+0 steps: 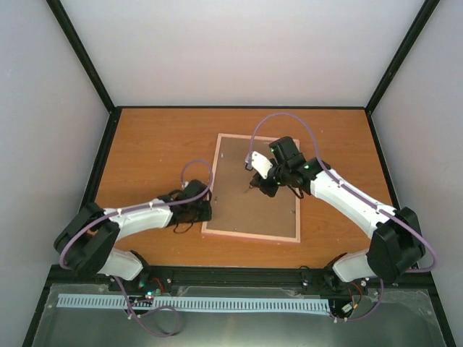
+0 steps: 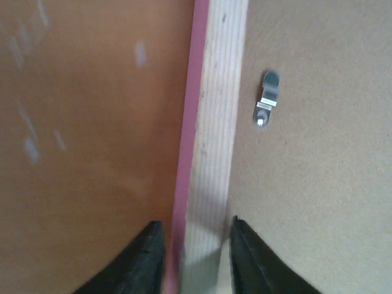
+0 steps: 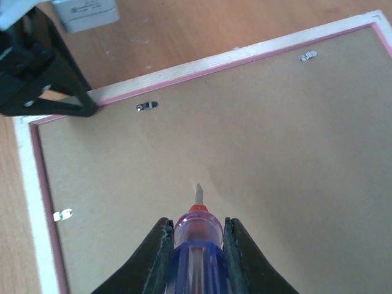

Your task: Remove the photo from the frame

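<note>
Table point(image 1: 145, 144): an orange-brown wooden top is filling the floor of the cell.
Room: plain pale walls point(image 1: 246, 50) are closing it in on three sides, with black posts point(image 1: 83, 54) running up the corners.
Frame point(image 1: 249, 236): it is lying face down at the table's middle, with its brown board back point(image 1: 239, 206) facing up and small metal clips point(image 2: 267, 98) sitting along the edges.
Left gripper point(image 2: 196, 228): its fingers are straddling the frame's left rail.
Right gripper point(image 3: 196, 222): it is gripping a purple-handled screwdriver point(image 3: 197, 248), whose tip is pointing at the board back.

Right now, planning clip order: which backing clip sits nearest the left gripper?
The clip beside the left gripper, on the frame rail it straddles; the others sit farther off.
</note>
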